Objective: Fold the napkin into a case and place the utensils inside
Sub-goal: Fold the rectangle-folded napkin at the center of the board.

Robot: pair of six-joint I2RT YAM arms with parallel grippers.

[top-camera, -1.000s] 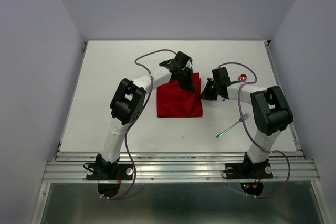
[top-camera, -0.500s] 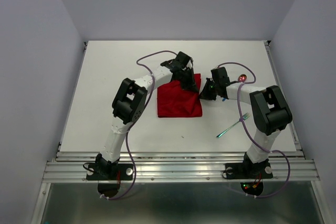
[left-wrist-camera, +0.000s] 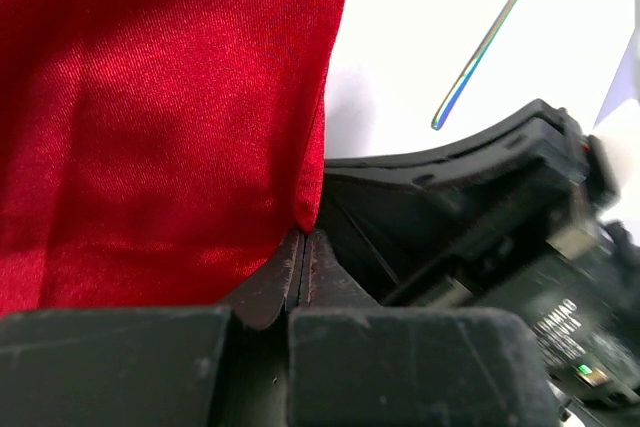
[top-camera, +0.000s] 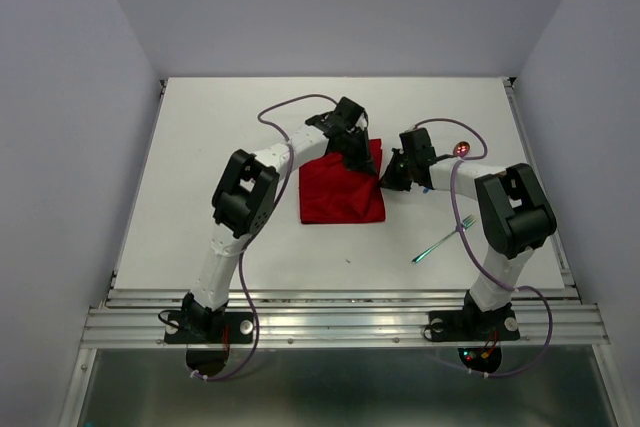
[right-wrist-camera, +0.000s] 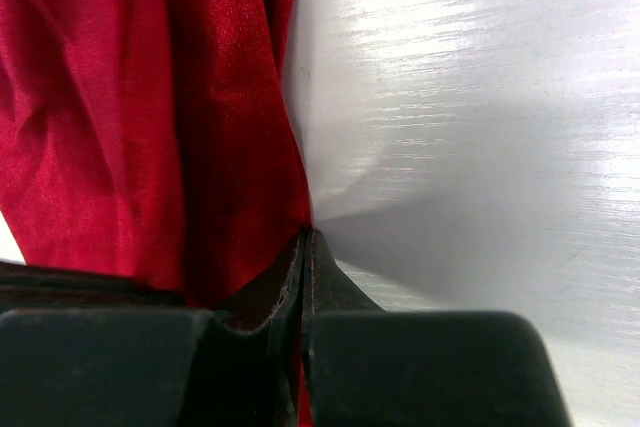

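Note:
The red napkin (top-camera: pixel 340 193) lies as a folded rectangle in the middle of the table. My left gripper (top-camera: pixel 362 159) reaches over its far right corner and is shut on the cloth's edge (left-wrist-camera: pixel 303 235). My right gripper (top-camera: pixel 384 180) sits against the napkin's right edge, shut on a fold of the cloth (right-wrist-camera: pixel 305 239). The red napkin fills the left of both wrist views (left-wrist-camera: pixel 150 97) (right-wrist-camera: pixel 150 97). The spoon (top-camera: pixel 462 148), with a shiny red-pink bowl, lies behind the right arm. The fork (top-camera: pixel 445 239) lies slantwise at the front right. No case shape shows.
A slim shiny utensil handle (left-wrist-camera: pixel 490 37) crosses the upper right of the left wrist view; which utensil it belongs to I cannot tell. The right gripper's black body (left-wrist-camera: pixel 500 217) sits close beside the left fingers. White table (top-camera: pixel 200 167) spreads left of the napkin.
The right gripper has stayed in place against the napkin's right edge. The left arm and the napkin have barely moved.

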